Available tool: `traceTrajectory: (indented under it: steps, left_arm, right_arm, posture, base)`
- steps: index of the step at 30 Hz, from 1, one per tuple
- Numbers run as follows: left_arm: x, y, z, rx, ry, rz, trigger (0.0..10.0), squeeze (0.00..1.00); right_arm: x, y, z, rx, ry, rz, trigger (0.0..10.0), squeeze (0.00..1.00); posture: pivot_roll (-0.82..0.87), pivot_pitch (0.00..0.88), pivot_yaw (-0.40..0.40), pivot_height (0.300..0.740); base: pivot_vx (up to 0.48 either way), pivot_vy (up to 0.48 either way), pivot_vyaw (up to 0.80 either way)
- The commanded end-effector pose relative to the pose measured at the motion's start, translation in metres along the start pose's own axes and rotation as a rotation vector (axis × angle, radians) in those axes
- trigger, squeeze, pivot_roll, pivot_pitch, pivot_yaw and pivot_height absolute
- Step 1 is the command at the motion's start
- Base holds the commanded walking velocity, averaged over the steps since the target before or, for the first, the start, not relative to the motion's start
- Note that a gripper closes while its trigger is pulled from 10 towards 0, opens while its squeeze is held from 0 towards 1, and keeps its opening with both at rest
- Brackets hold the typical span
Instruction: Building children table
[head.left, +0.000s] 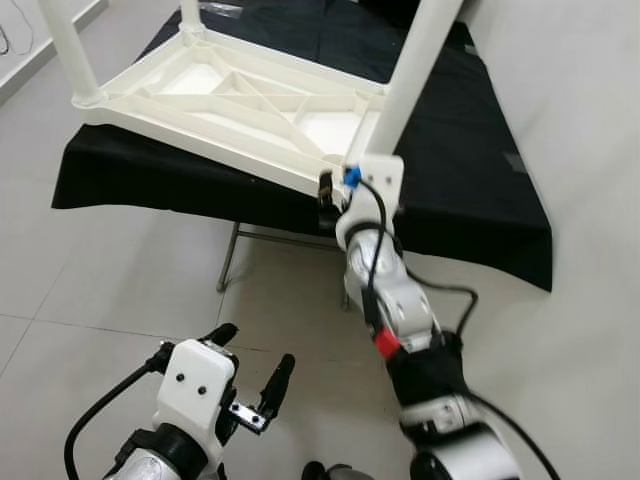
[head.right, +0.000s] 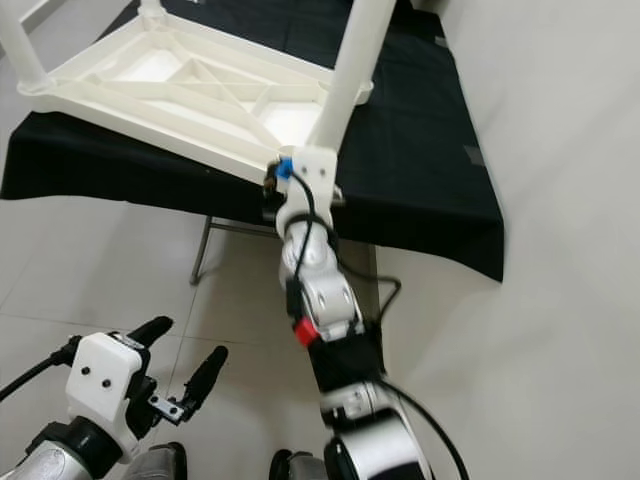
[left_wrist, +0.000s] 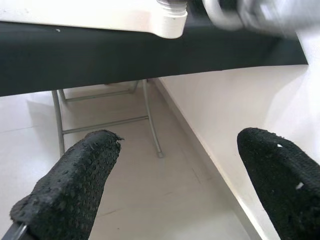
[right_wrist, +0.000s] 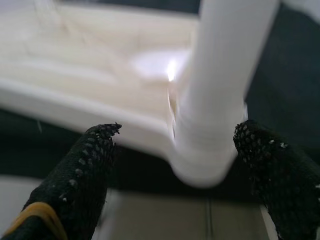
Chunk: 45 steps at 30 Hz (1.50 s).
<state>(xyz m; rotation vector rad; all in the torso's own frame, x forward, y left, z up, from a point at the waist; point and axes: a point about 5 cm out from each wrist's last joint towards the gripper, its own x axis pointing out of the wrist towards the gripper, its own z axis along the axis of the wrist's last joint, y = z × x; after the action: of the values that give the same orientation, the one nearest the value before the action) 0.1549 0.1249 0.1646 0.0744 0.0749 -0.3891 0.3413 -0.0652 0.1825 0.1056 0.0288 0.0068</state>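
A white plastic children's table lies upside down on a black-draped stand. Its legs point up, one at the near right corner and another at the left. My right arm reaches up to that near right corner. In the right wrist view my right gripper is open, with the base of the leg between its two fingers and gaps on both sides. My left gripper is about level with the top of the stand, off its near edge, open and holding nothing.
Thin metal folding legs hold up the stand under the black cloth. A white wall runs close along the right side. Grey floor tiles spread out to the left and front.
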Motion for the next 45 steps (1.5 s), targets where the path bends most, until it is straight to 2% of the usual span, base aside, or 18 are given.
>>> traceTrajectory:
  steps: [1,2,6,8,9,10,11,13,14,18,25,27,32,34,37,45]
  left_arm:
    - [0.001,-0.001,-0.006,-0.008,0.017,0.01,10.0,0.0]
    - [0.002,-0.001,-0.007,-0.011,0.019,0.023,10.0,0.0]
    - [0.002,0.0,-0.008,-0.011,0.019,0.032,10.0,0.0]
    - [0.003,0.002,-0.012,-0.004,0.037,0.073,10.0,0.0]
    - [0.003,0.002,-0.012,-0.004,0.037,0.073,10.0,0.0]
    - [0.005,0.003,-0.014,-0.011,0.049,0.093,10.0,0.0]
    - [0.005,0.003,-0.014,-0.011,0.049,0.093,10.0,0.0]
    - [0.008,0.002,-0.014,-0.022,0.049,0.09,10.0,0.0]
    - [0.008,0.002,-0.014,-0.022,0.049,0.09,10.0,0.0]
    - [0.015,0.002,-0.017,-0.011,0.057,0.085,10.0,0.0]
    - [0.022,0.004,-0.025,-0.04,0.073,0.106,10.0,0.0]
    - [0.028,0.005,-0.035,-0.052,0.113,0.124,10.0,0.0]
    - [0.035,0.005,-0.04,-0.061,0.122,0.13,10.0,0.0]
    - [0.038,0.005,-0.043,-0.064,0.127,0.137,10.0,0.0]
    - [0.043,0.005,-0.047,-0.07,0.126,0.156,10.0,0.0]
    - [0.049,0.002,-0.058,-0.067,0.148,0.122,10.0,0.0]
  right_arm:
    - [-0.016,0.001,-0.01,-0.001,0.033,0.078,10.0,0.0]
    - [-0.023,-0.008,-0.015,-0.024,0.042,0.111,10.0,0.0]
    - [-0.029,-0.013,-0.018,-0.039,0.052,0.135,10.0,0.0]
    - [-0.049,-0.039,-0.028,-0.143,0.04,0.198,10.0,0.0]
    - [-0.049,-0.039,-0.028,-0.143,0.04,0.198,10.0,0.0]
    - [-0.077,-0.059,-0.032,-0.193,0.014,0.24,10.0,0.0]
    - [-0.077,-0.059,-0.032,-0.193,0.014,0.24,10.0,0.0]
    - [-0.093,-0.064,-0.035,-0.169,0.024,0.235,10.0,0.0]
    - [-0.093,-0.064,-0.035,-0.169,0.024,0.235,10.0,0.0]
    - [-0.113,-0.058,-0.04,-0.13,0.055,0.25,10.0,0.0]
    - [-0.116,-0.053,-0.05,-0.169,0.07,0.268,10.0,0.0]
    - [-0.116,-0.049,-0.056,-0.196,0.066,0.306,10.0,0.0]
    - [-0.116,-0.05,-0.06,-0.224,0.083,0.321,10.0,0.0]
    - [-0.115,-0.051,-0.062,-0.217,0.098,0.334,10.0,0.0]
    - [-0.118,-0.046,-0.064,-0.155,0.114,0.385,10.0,0.0]
    - [-0.12,-0.046,-0.074,-0.147,0.121,0.391,10.0,0.0]
  posture:
    - [0.17,0.174,-0.162,0.74]
    - [0.16,0.172,-0.159,0.74]
    - [0.16,0.172,-0.159,0.74]
    - [0.15,0.165,-0.15,0.74]
    - [0.15,0.165,-0.15,0.74]
    - [0.14,0.152,-0.138,0.74]
    - [0.14,0.152,-0.138,0.74]
    - [0.14,0.138,-0.128,0.74]
    - [0.14,0.138,-0.128,0.74]
    - [0.13,0.109,-0.106,0.74]
    - [0.12,0.068,-0.094,0.74]
    - [0.13,0.047,-0.097,0.74]
    - [0.12,0.009,-0.108,0.74]
    - [0.12,0.0,-0.112,0.74]
    - [0.11,0.0,-0.109,0.74]
    - [0.09,0.0,-0.096,0.74]
  base:
    - [0.0,0.0,0.0]
    - [0.0,0.0,0.0]
    - [0.0,0.0,0.0]
    - [0.0,0.0,0.0]
    - [0.0,0.0,0.0]
    - [0.0,0.0,0.0]
    - [0.0,0.0,0.0]
    - [0.0,0.0,0.0]
    - [0.0,0.0,0.0]
    - [0.0,0.0,-0.35]
    - [0.0,0.0,-0.8]
    - [0.0,0.0,0.0]
    - [0.0,0.0,0.0]
    - [0.0,0.0,0.0]
    - [0.0,0.0,0.0]
    - [0.0,0.0,0.0]
